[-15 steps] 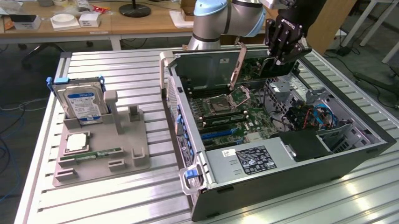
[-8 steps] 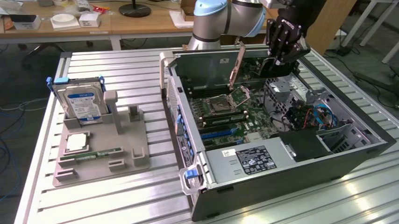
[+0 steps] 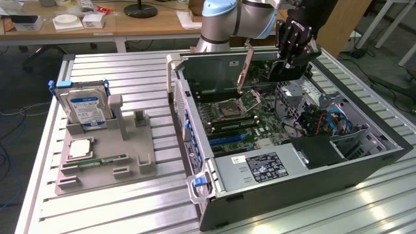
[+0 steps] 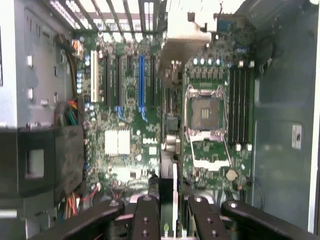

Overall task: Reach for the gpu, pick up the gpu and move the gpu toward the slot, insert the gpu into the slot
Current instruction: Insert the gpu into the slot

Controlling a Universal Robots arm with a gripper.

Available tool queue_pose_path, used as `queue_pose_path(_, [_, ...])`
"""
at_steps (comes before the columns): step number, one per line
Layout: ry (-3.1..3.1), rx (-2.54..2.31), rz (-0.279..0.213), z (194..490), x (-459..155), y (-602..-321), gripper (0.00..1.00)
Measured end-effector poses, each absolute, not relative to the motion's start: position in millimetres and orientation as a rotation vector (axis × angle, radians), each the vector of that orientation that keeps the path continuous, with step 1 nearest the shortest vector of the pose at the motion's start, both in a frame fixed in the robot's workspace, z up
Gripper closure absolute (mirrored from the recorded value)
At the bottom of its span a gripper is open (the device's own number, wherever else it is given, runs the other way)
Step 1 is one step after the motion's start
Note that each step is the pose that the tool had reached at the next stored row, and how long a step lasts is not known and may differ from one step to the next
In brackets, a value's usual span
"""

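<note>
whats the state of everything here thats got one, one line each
gpu: held on edge over the motherboard, not in a slot
gripper: shut on the gpu
computer case: on its side, open
cpu socket: frame lifted open
hard drive: upright in the gray holder
memory stick: lying flat in the gray holder

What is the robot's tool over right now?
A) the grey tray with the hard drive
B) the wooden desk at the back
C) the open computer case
C: the tool hangs above the open computer case, gripping the gpu over the motherboard.
</note>
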State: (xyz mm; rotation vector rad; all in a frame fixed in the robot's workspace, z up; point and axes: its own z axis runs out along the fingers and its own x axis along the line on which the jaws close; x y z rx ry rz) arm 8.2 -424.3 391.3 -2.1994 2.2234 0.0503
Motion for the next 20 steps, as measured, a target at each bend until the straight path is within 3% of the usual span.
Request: queue_pose_path(20, [2.217,-2.191,0.032,365,-29,-424,0.73])
